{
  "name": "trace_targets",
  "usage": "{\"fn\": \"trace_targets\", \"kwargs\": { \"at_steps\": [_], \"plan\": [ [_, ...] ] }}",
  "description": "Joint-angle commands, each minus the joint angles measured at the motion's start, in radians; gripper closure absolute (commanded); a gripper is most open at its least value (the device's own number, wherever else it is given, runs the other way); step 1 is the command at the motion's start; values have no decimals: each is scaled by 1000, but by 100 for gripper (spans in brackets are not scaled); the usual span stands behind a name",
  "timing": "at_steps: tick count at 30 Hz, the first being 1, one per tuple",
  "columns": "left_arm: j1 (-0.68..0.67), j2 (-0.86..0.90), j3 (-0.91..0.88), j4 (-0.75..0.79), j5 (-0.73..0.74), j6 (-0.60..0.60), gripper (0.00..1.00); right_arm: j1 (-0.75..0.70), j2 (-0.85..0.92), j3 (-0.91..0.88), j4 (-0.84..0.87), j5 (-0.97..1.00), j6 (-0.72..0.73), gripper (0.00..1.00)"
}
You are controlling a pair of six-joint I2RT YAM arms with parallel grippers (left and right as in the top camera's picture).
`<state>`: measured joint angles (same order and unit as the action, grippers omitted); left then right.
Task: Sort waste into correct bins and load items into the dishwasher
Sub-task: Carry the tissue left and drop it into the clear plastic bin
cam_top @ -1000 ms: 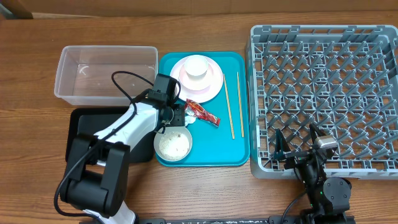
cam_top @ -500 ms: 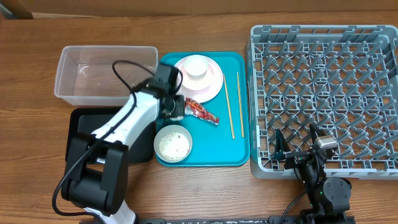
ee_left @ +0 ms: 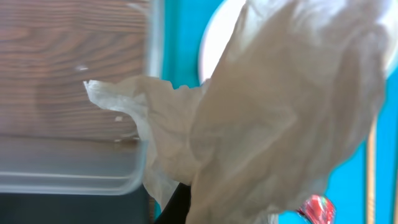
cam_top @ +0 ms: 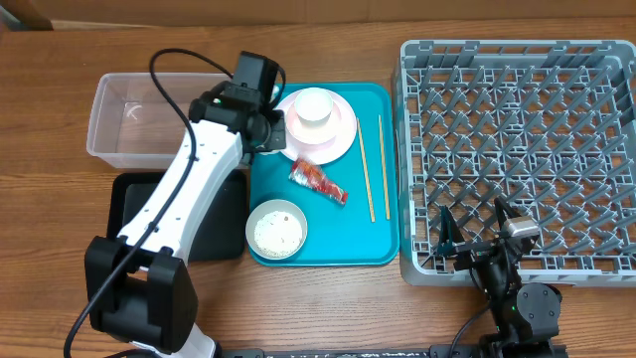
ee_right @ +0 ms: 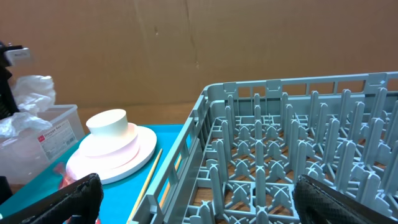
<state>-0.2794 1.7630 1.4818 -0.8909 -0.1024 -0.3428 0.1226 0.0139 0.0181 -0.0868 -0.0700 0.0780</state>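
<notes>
Clear tub lies left of the teal tray. Left end effector, clenched on the crumpled white tissue, hangs over the tray's far-left corner. Right end effector, fully released, sits right of the tray's near-right corner.

Crumpled thin paper tissue, clear glossy plastic tub, grained wood table.

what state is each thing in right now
left claw, shut on the tissue, which hangs from it
right claw, open, empty
clear tub, empty
black tray, visible part bare, rest under the left arm
dish rack, empty
grey bowl, upright, rice inside
red wrapper, lying on the teal tray
chopsticks, lying flat on the teal tray
pink plate, flat, white cup on it
</notes>
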Motion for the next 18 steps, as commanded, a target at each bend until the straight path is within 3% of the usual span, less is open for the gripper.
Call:
{"fn": "trace_targets", "kwargs": {
  "at_steps": [1,10,18],
  "plan": [
    [35,-18,20,5,-63,-48,96,2,-11,-10,6,8,1,0],
    [109,-7,6,41,-249,-65,94,2,-11,-10,7,8,0,0],
    [183,117,5,91,-259,-64,88,2,-11,-10,6,8,1,0]
  ]
}}
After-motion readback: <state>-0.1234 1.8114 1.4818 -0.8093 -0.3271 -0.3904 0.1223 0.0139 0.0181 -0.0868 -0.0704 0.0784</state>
